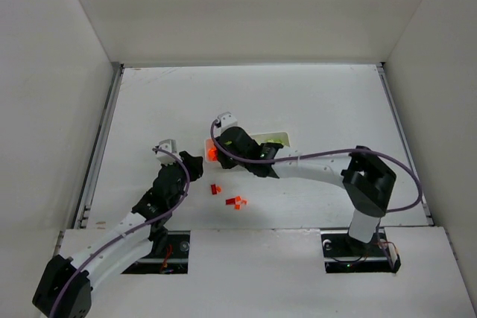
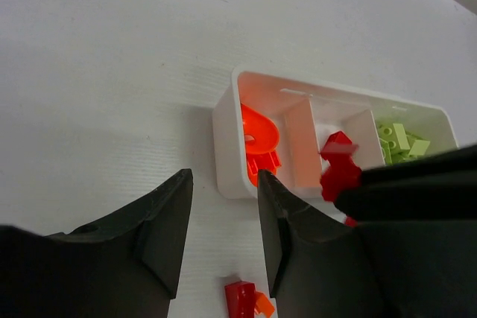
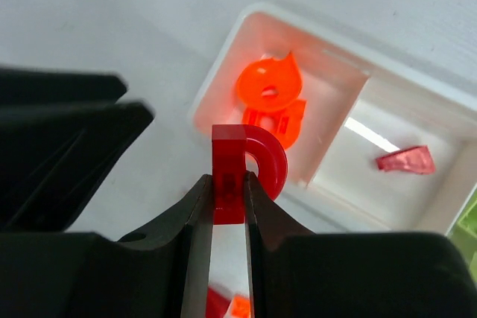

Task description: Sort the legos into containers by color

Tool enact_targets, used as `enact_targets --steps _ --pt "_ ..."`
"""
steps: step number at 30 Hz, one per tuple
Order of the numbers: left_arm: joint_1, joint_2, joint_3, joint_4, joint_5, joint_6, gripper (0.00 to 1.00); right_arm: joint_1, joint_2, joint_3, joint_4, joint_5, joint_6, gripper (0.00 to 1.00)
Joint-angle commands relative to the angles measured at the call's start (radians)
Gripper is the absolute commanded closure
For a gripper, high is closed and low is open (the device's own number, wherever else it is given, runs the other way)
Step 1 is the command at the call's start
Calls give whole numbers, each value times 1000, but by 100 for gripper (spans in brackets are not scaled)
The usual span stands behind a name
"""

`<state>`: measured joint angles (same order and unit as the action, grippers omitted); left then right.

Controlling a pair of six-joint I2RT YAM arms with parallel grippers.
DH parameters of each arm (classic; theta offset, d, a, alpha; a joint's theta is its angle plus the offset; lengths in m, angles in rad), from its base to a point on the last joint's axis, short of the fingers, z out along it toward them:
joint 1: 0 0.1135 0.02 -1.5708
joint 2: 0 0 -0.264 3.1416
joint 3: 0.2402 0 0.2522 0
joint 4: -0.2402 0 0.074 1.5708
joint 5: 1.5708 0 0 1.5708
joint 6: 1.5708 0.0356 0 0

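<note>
The right gripper [image 3: 228, 188] pinches a hooked red lego [image 3: 228, 156] upright between its fingertips, just in front of the white tray [image 3: 207, 102]. The tray's end compartment holds orange legos [image 3: 268, 94]. The next compartment holds one flat red piece [image 3: 406, 160]. Pale green [image 3: 469, 221] shows at the tray's far right.
</note>
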<state>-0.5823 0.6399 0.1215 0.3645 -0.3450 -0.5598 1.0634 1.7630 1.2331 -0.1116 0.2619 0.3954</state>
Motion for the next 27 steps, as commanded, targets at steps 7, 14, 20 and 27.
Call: enact_targets --steps 7,14,20,27 --pt "-52 -62 4 -82 -58 -52 65 -58 114 118 85 10 5 80" --pt "-115 -86 9 -137 -77 -89 65 -59 159 150 98 10 23 73" --pt "-250 -62 27 -148 -86 -68 65 -62 119 134 113 16 31 51" --pt "-415 44 67 -134 -98 -31 65 -85 -3 14 136 25 54 51"
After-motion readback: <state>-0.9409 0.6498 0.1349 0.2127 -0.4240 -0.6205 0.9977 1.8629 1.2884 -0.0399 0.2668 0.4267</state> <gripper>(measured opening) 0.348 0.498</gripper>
